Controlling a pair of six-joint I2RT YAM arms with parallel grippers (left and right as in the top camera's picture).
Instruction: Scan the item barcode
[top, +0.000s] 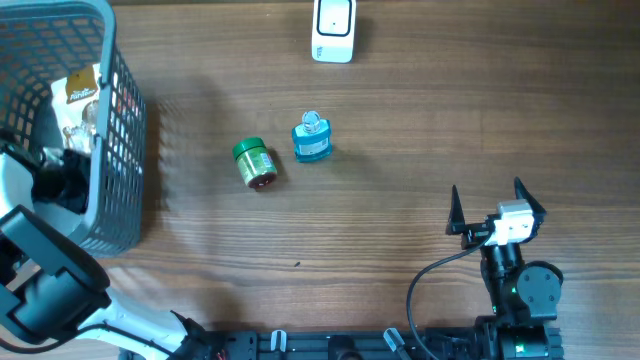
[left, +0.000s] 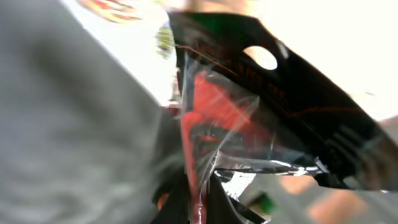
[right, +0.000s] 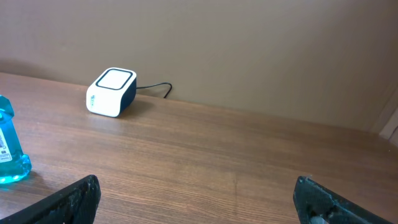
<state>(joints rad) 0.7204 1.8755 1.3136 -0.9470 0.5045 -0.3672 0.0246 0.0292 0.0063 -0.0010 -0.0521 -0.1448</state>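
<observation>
Stretched from 8 o'clock with the left arm (top: 40, 290) into the grey wire basket (top: 120, 150) at 10 o'clock on the wooden surface (top: 400, 120). Clenched with the left pincer (left: 199, 208) on the lower edge of a black-and-red packet (left: 249, 118), as far as the blurred left wrist view tells. Filled about half, that view, by the packet: black top with a round hang hole toward 1 o'clock, and below it glossy clear film over red, creased and catching the light. Pinched at 6 o'clock of the view between two dark fingers (left: 177, 202). Partly hidden from overhead by the wrist and the basket wall. Visible there too, a white-and-tan pouch (top: 80, 95) inside the basket, toward its 12 o'clock.

Parked at 4 o'clock on the surface with the right pincer (top: 486, 186), released, jaws spread wide and pointing toward 12 o'clock. Only wood between the two black fingertips in the right wrist view.

Set at 12 o'clock, near the far edge, a white barcode scanner (top: 333, 28), with a dark cable trailing behind it. Near the centre, a blue bottle (top: 311, 140) standing upright and, just beside it at its 8 o'clock, a green jar (top: 254, 163), also upright, the two not touching. Well apart from both pincers and from the basket.
</observation>
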